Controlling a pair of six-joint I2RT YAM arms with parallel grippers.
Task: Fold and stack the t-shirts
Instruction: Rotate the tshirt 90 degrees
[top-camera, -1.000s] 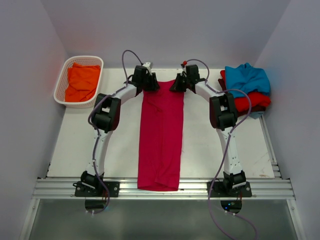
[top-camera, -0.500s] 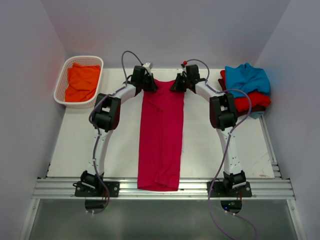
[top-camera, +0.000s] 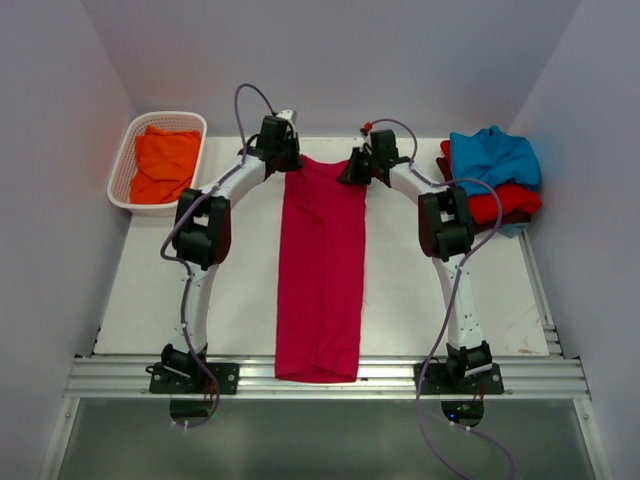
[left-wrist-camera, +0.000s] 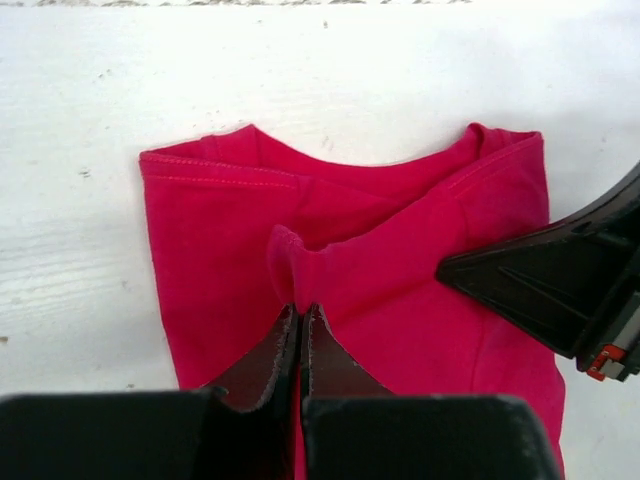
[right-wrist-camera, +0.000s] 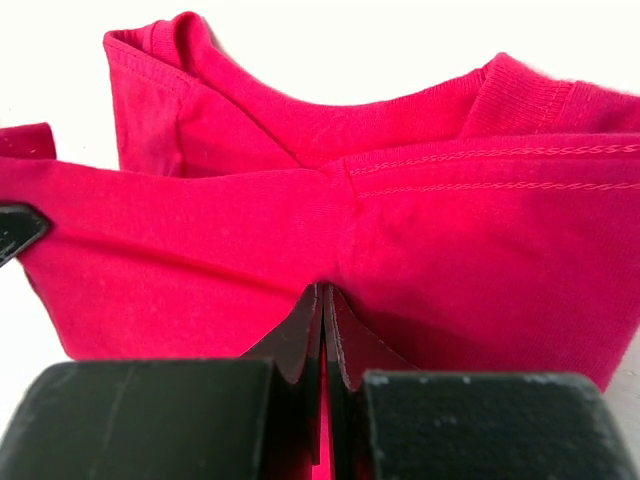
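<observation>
Found the left arm (top-camera: 200, 228) and the right arm (top-camera: 447, 225) both stretched from the near edge toward the far end of the desk (top-camera: 150, 290), elbows bowed outward and wrists turned in toward each other.

Recorded the crimson-pink t-shirt (top-camera: 322, 270) lying as a long narrow strip down the middle of the desk, neck end far, hem draped over the metal rail (top-camera: 520, 375) at the near edge.

Saw the left end effector (left-wrist-camera: 300, 312) over the left shoulder of the neck end, pointing downward from above, fingers pressed together on a raised pucker of the cloth.

Saw the right end effector (right-wrist-camera: 325, 292) at the right shoulder, angled low over the desk, fingers likewise closed tight on a pinch of the same shirt's folded edge. Noted the neck opening lying between the two.

Logged an orange t-shirt (top-camera: 165, 165) inside a white lattice basket (top-camera: 122, 160) at the far left corner, right beside the left arm.

Logged a teal-blue t-shirt (top-camera: 495, 155) on top of a red t-shirt (top-camera: 500, 205) at the far right, just beside the right arm.
</observation>
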